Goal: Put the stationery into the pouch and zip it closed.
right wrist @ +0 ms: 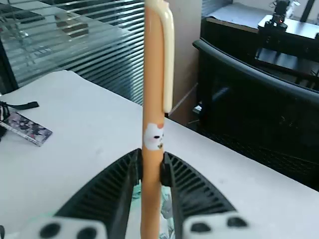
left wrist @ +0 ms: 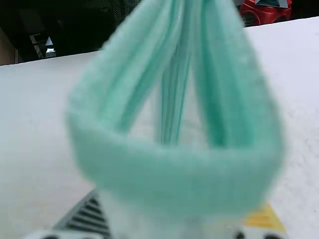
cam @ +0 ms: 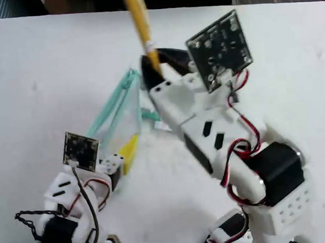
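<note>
Fingers [right wrist: 112,191] of the right gripper [cam: 153,66] are shown clamped on the lower shaft of the pen [right wrist: 152,99]. The white table [cam: 40,63] is seen beneath both arms. The pouch [cam: 119,108], clear with green zip edges, is stood on edge just beside the right gripper, its mouth spread open. The left gripper [cam: 126,152] is placed at the lower corner of the pouch. Its fingers appear closed on the pouch, though the contact is blurred in the left wrist view. The orange-yellow pen is held upright. A small card [right wrist: 27,130] is laid flat on the table, well apart.
</note>
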You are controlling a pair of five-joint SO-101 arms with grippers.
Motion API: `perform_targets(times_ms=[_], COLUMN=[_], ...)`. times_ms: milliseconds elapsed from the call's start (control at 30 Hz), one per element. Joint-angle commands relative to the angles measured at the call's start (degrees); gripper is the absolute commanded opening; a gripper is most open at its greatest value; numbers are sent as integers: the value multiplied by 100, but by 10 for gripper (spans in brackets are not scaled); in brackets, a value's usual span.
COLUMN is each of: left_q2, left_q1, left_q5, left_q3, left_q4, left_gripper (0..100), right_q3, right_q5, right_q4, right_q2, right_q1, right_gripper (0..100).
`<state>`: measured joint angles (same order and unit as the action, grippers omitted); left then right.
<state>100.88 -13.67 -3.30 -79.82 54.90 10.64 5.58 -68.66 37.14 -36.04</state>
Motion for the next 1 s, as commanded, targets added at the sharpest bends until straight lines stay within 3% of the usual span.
perform_targets(times_ms=[0,200,533,967], left_q2=[-31,-31,-31,-31], left_q1=[-75,-75,-75,-48], left_q5=[-35,-26,-26,-26], left_q3=[18,18,18,44], left_q4=[0,-9,-9,-9], left_gripper=[236,236,237,237], right_q3=[-325,-1424,-2303,-2919], right_q5=[-193,-747,-738,-721], right_q4=[664,1525,2818,2738], right_q2=[145,154,154,163], right_q1=[-453,-840,-1174,-1147], right_gripper=[15,15,15,15])
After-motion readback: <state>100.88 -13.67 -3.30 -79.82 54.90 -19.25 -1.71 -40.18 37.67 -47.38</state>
